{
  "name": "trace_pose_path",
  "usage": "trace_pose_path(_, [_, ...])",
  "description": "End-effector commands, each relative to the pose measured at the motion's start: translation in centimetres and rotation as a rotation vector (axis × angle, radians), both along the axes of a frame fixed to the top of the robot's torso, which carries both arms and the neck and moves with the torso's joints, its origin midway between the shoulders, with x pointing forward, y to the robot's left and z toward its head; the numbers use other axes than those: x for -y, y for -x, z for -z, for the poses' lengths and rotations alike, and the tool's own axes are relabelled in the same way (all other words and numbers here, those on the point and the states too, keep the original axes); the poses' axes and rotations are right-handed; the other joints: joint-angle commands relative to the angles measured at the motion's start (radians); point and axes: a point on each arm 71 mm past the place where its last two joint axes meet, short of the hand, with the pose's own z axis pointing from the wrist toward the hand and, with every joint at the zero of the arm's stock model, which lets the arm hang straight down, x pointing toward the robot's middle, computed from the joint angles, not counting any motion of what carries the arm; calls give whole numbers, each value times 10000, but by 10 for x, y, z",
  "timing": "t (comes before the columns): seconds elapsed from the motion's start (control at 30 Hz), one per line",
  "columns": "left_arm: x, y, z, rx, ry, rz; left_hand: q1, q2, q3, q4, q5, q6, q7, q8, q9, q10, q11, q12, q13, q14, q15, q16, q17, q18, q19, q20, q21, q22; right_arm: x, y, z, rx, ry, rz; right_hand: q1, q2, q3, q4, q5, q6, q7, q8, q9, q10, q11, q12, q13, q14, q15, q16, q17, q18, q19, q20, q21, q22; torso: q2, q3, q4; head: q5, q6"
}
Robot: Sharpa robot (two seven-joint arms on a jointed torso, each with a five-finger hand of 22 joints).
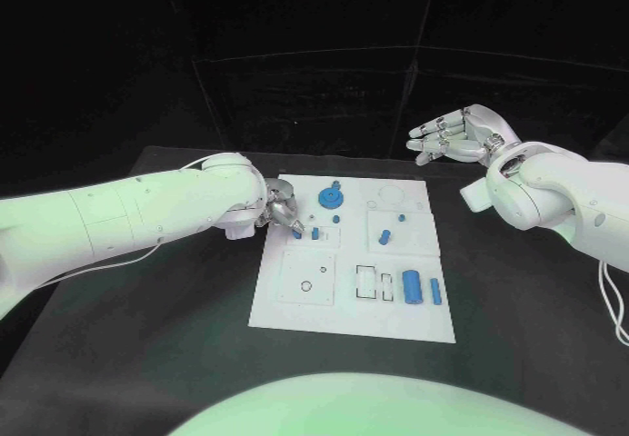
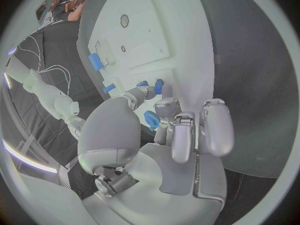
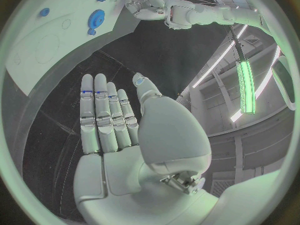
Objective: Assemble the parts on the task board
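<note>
Head view: our left hand [image 1: 281,207] sits at the task board [image 1: 308,313] left edge, about 10 o'clock from board centre, fingertips on or just beside a small blue part [image 1: 297,232] in the upper-left recess. Left wrist view puts a fingertip [image 2: 142,91] touching a small blue part [image 2: 143,84], with another blue piece [image 2: 159,86] just beside it. We can't tell if it is pinched or only touched; fingers are curled toward it, not spread.

Right hand [image 1: 453,133] hangs off the board at 1 o'clock, above the worktop [image 1: 157,345], fingers extended and lying side by side, holding nothing.

Other parts on the board: blue round gear-like piece [image 1: 331,196] at 12 o'clock, a small peg [image 1: 384,238] near centre-right, 2 blue bars [image 1: 412,287] at 4 o'clock.

Risks as we judge them:
- Small part, big fingertips: it could tip, skid out of the recess, or knock the neighbouring piece.
- The forearm covers the board's left edge; pushing sideways may shift the whole board.
- The gear piece is close to the fingers and could get nudged.

Hard to read:
- Actual contact on the part is hidden by the hand in head view and squeezed by fisheye in wrist view.
- Which blue piece in the wrist view matches which in the head view, we can't confirm.
- Recess shapes are too small to tell.
</note>
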Motion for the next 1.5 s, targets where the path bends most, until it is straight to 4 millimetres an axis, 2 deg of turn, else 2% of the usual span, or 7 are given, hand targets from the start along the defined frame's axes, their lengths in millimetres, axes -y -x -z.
trace_pose_path(0.03, [2, 3, 4, -338, -228, 242, -105, 99, 1056, -1195, 10, 66, -48, -34, -11, 190, -69, 50, 25, 1056, -84, 31, 2634, 11, 91, 15, 10, 16, -1, 0, -2, 87, -67, -47, -3, 39, -2, -62, 35, -68, 24, -18, 3, -99, -1, 21, -17, -58, 9, -43, -11, 124, 76, 23, -65, -13, 5, 3, 0, -11, -7])
trace_pose_path(0.27, [2, 1, 4, -415, -264, 144, -490, 314, -333, -602, -92, 160, -183, -142, -55, 273, -158, 74, 128, 1056, -140, 31, 2634, 3, 102, -30, 21, 76, -1, 0, -2, 77, -66, -53, -3, 39, -2, -62, 35, -68, 24, -18, 3, -99, -1, 21, -17, -58, 9, -43, -11, 124, 76, 23, -65, -13, -3, 3, 6, -27, -15])
trace_pose_path(0.47, [-2, -2, 5, -319, -337, -153, -756, 526, -1246, -63, -1556, 312, -205, -312, -169, 263, -164, 126, 233, 1056, -158, 31, 2634, -6, 117, -47, 31, 118, -1, 0, -2, 77, -66, -50, -23, 46, -3, -57, 46, -65, 24, -14, 4, -105, 0, 31, -17, -58, 11, -43, -15, 123, 89, 24, -84, -25, -6, 4, 8, -34, -19])
trace_pose_path(0.93, [-6, -6, 4, -166, -414, -500, -842, 586, -2691, 708, -1847, 519, -207, -557, -330, 240, -164, 207, 415, 1056, -168, 31, 2634, -21, 148, -57, 62, 209, -1, 0, -2, 78, -64, -50, -31, 49, -4, -54, 49, -66, 25, -15, 4, -108, 1, 34, -17, -60, 12, -44, -16, 123, 92, 25, -91, -29, 0, 4, 9, -50, -46])
trace_pose_path(1.03, [-7, -6, 4, -145, -415, -533, -787, 623, -2969, 843, -2290, 548, -203, -593, -353, 230, -158, 201, 424, 1056, -165, 31, 2634, -20, 150, -59, 56, 216, -1, 0, -2, 78, -64, -50, -31, 49, -4, -54, 49, -66, 25, -15, 4, -108, 1, 34, -17, -60, 12, -44, -16, 123, 92, 25, -91, -29, -3, 4, 8, -52, -49])
trace_pose_path(1.27, [-11, -6, 2, 93, -54, -787, -974, 576, -4173, 1632, -5890, 615, -173, -657, -389, 192, -126, 150, 400, 1056, -145, 31, 2634, -10, 141, -46, 0, 193, -1, -1, -2, 74, -75, -40, -35, 49, -5, -53, 50, -67, 26, -15, 4, -110, 2, 34, -18, -61, 13, -44, -17, 122, 92, 25, -93, -30, -7, -7, 10, -75, -45])
trace_pose_path(1.5, [-15, -11, -7, 767, 1977, -1664, -567, 549, -5446, 2483, -6057, -364, 203, -1005, -509, -1665, 178, -2385, -2576, 768, 54, -560, 1558, 327, -537, 97, -1602, -1468, -1, -1, -2, 71, -74, -27, -35, 49, -5, -53, 50, -67, 26, -15, 4, -110, 2, 34, -18, -61, 13, -44, -17, 122, 92, 25, -93, -30, -13, 6, 12, -90, -19])
